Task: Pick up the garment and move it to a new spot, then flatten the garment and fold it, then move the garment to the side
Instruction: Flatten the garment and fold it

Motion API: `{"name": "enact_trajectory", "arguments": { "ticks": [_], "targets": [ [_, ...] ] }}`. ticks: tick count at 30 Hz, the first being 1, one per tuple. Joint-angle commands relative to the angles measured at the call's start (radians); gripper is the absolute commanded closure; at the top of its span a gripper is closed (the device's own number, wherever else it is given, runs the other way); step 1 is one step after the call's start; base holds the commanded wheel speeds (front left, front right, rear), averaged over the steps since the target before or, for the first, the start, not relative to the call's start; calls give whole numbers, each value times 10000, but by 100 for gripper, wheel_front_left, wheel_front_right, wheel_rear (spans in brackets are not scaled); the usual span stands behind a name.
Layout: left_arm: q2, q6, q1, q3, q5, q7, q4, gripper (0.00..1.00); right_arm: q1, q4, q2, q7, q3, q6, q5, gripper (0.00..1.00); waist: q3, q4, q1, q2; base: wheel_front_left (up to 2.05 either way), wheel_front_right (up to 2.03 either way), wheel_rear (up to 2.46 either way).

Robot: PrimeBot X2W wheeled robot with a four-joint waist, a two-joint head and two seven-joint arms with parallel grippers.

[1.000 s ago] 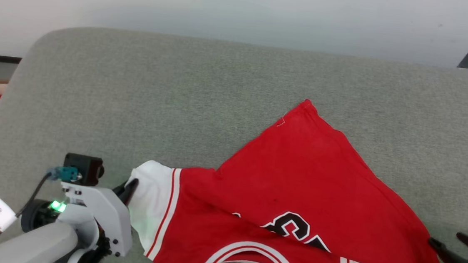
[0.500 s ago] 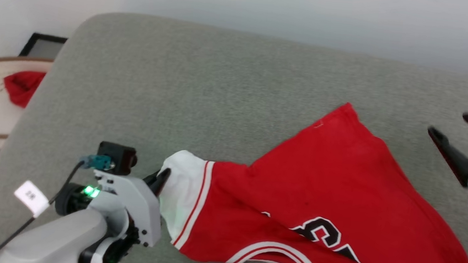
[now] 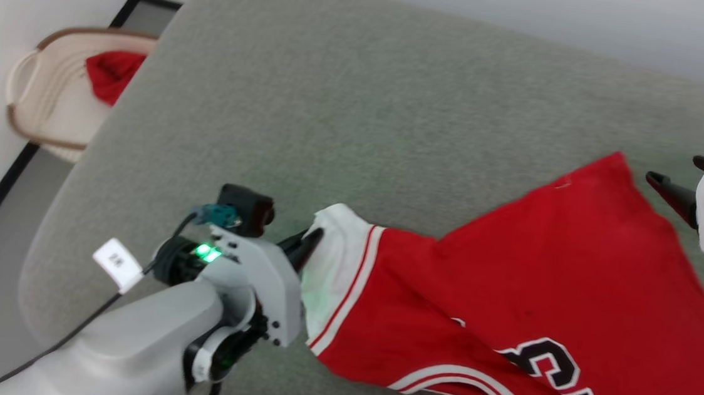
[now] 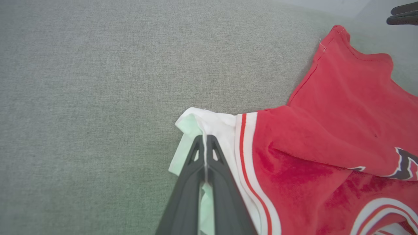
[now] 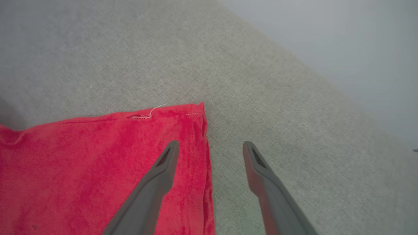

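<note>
Lettering [image 3: 549, 367] of the garment [image 3: 541, 269] half hidden by the fold

Lower centre, our left gripper [image 3: 305, 248] pinches the garment [image 3: 541, 269] at its white corner (red body spreads right); at the right edge we see our right gripper [image 3: 676, 170] parted.

Bright, even, diffuse light; shadows faint and soft-edged; green indicator lamp [image 3: 204, 252] on the left wrist casts a green tint on the white edge of the garment [image 3: 540, 281]; head view slightly smeared, worst at right; left claw [image 4: 205, 138] and right claw [image 5: 211, 143] go soft near the lens; dim patch at right wrist view's left edge.
</note>
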Motion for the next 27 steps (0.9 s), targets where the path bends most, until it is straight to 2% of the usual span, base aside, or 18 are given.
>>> {"name": "enact_trajectory", "arguments": {
  "ticks": [1, 12, 13, 14, 15, 20, 27],
  "targets": [
    [-125, -102, -135, -17, 72, -6, 106, 100, -209, 200, -2, 92, 185, -7, 110, 0, 491, 551, 0, 0, 0, 0, 0],
    [-1273, -956, -630, -112, 319, -102, 1326, 100, -1340, 2351, 65, 1240, 1899, -7, 1130, 0, 1081, 1294, 0, 0, 0, 0, 0],
    [-1326, -1013, -646, -115, 326, -108, 1438, 100, -1311, 2653, 112, 1411, 1960, -9, 1216, 48, 1098, 1323, 0, 0, 0, 0, 0],
    [-1392, -1064, -656, -113, 325, -123, 1542, 100, -1293, 2885, 165, 1565, 2004, -10, 1308, 88, 1119, 1351, 0, 0, 0, 0, 0],
    [-1438, -1120, -654, -117, 320, -138, 1642, 100, -1308, 3123, 233, 1693, 2029, -12, 1391, 100, 1124, 1367, 0, 0, 0, 0, 0],
    [-1529, -1320, -664, -120, 249, -140, 2071, 100, -1532, 3982, 555, 1864, 2016, -10, 1500, 100, 1086, 1347, 0, 0, 0, 0, 0],
    [-1300, -1492, -824, -86, 117, 160, 2308, 100, -2168, 4256, 936, 1329, 1793, -9, 1595, 100, 817, 1033, 0, 0, 0, 0, 0]
  ]
}}
